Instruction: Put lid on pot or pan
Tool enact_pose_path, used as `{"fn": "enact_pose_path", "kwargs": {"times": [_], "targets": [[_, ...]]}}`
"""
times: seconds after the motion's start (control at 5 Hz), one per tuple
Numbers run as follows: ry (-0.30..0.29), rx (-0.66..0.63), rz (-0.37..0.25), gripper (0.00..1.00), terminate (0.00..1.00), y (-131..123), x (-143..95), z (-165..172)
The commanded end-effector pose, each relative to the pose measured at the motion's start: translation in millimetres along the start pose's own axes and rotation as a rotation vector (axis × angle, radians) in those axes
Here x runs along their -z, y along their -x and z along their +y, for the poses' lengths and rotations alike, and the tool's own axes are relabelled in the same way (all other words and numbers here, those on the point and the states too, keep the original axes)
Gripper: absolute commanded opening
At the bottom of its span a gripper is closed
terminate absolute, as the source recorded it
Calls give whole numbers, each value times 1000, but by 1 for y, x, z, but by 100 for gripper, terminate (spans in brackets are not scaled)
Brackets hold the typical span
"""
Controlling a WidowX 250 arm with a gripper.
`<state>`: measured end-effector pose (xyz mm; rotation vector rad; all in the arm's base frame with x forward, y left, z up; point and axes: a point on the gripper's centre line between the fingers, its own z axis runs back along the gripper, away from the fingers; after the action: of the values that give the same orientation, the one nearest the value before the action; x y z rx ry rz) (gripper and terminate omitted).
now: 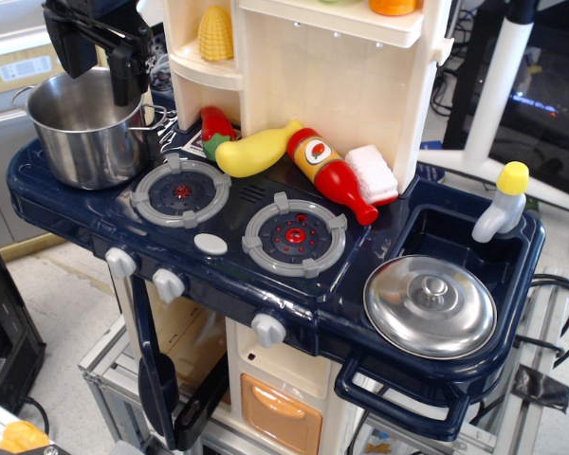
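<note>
Toy stove (266,275) — lid (430,305) far from end effector (97,59).

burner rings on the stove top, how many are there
2. One burner ring sits just right of the pot, the other burner ring lies further right, in front of the ketchup bottle. The pot may hide more.

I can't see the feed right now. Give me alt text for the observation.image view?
The steel lid lies knob-up at the toy kitchen's front right, by the sink, far from the open pot at the back left. The black gripper hangs over the pot, holding nothing visible. Toy foods line the back.
</note>
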<state>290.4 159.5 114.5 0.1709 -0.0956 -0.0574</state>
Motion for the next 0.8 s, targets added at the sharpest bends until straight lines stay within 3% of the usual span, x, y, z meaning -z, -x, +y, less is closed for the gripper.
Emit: {"fn": "enact_pose_path", "kwargs": {"times": [0.0, 0.2, 0.4, 0.6], "targets": [[0, 0, 0, 100, 0, 0, 0, 0], [4, -52, 53, 100, 0, -1, -41, -44], [-26, -115, 38, 100, 0, 2, -81, -89], [-37, -164, -22, 100, 0, -1, -81, -140]]}}
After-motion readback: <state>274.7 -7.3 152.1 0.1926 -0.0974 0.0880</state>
